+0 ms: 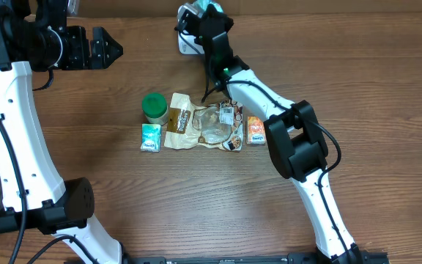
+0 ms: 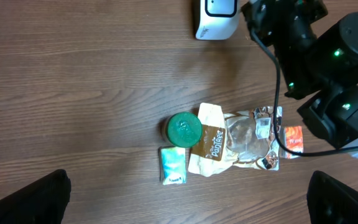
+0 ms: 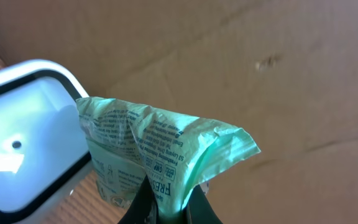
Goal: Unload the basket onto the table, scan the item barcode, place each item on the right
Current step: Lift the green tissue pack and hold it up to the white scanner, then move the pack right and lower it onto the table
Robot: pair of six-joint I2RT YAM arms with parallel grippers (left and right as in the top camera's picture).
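Green packet (image 3: 160, 149) held at scanner (image 3: 23, 124).
Right gripper (image 3: 166, 205) clenched on the thin, crinkled plastic packet, its printed face just beside the glossy, rounded white scanner; left gripper (image 1: 107, 48) released, jaws wide, over the wood-grain table (image 1: 86, 110).

green packet (image 3: 166, 149) w/ "FRE…" partly legible, brown pouch label (image 2: 211, 142) approx "PanBee"

I judged this a robot test bench staged as a shop checkout. It had a wood-grain table (image 1: 167, 198), a white barcode scanner (image 2: 219, 26), small grocery packets (image 1: 185, 121) and a cardboard backdrop (image 3: 260, 56).
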